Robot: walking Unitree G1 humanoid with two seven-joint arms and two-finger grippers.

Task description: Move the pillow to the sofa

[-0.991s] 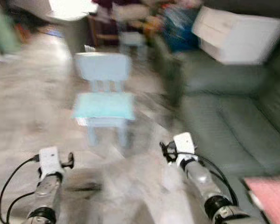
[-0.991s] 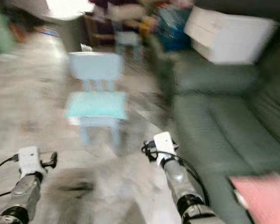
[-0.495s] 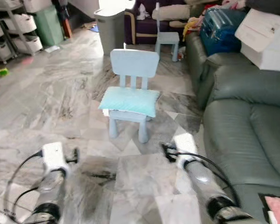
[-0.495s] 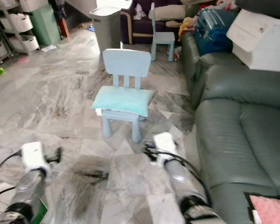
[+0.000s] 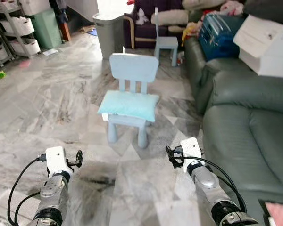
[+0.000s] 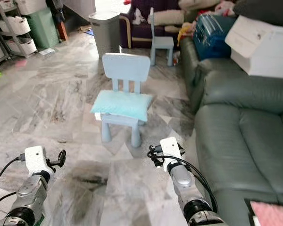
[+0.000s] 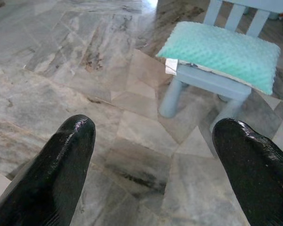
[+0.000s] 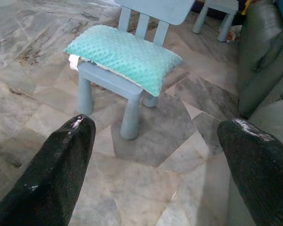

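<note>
Mint bumpy-fabric pillow (image 5: 129,104) sits mid-frame, lying crosswise on its pale blue plastic chair (image 5: 132,75); your right gripper (image 8: 155,174) is nearer, both it and left gripper (image 7: 155,169) spread wide, empty

Pillow (image 8: 124,59) – soft mint cloth w/ tiny bumps all over, matt. Chair (image 5: 132,70) – smooth pale-blue plastic. Floor (image 5: 47,103) – shiny grey marble tiles w/ dark streaks. Sofa (image 5: 247,122) looks like smooth grey-green leather. Left hand's fingers (image 7: 61,165) – glossy black plastic or rubber.
</note>
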